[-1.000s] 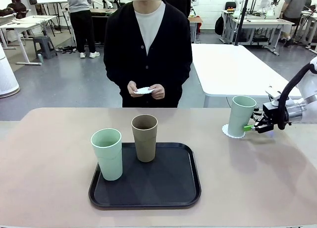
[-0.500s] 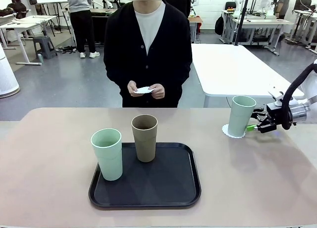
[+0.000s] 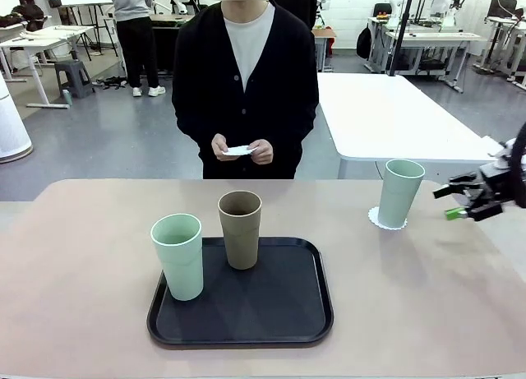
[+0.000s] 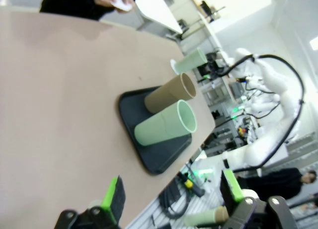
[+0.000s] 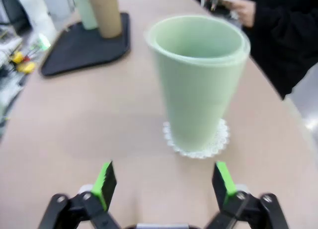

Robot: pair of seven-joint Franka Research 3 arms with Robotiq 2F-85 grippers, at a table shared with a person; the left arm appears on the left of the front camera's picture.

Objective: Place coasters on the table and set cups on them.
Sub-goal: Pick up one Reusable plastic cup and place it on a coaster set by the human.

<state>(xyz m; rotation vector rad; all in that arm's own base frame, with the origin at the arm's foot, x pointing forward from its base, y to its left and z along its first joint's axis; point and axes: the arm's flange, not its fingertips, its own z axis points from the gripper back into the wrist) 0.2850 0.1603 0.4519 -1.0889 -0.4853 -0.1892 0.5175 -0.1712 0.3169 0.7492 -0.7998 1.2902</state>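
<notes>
a: where's the mint cup (image 3: pixel 400 191)?
b: upright on a lacy white coaster (image 3: pixel 386 224), far right part of the desk (image 3: pixel 82 256). in the right wrist view the coaster's scalloped edge shows around the base.
a: centred on it?
b: roughly. from the front, more of the coaster shows on the cup's left than on its right.
a: right end effector (image 3: pixel 462 203)?
b: just right of that cup, clear of it, above the desk surface. jaws spread wide, nothing between them. green pads point at the cup.
a: the other cups?
b: brown cup (image 3: pixel 240 228) and second mint cup (image 3: pixel 178 256), both upright on the black tray (image 3: pixel 304 313). the tray sits near the middle of the desk, toward the robot's edge. the brown one is at the tray's far edge, the mint one at its left side. close together, with a gap between them from the front.
a: left end effector (image 4: pixel 172 187)?
b: in its own wrist view, jaws wide apart and empty, across the desk's edge. the tray is well ahead of it.
a: person?
b: standing at the far side, both hands (image 3: pixel 240 150) in front of the body holding a thin white item (image 3: pixel 239 150). too small to tell how many pieces.
</notes>
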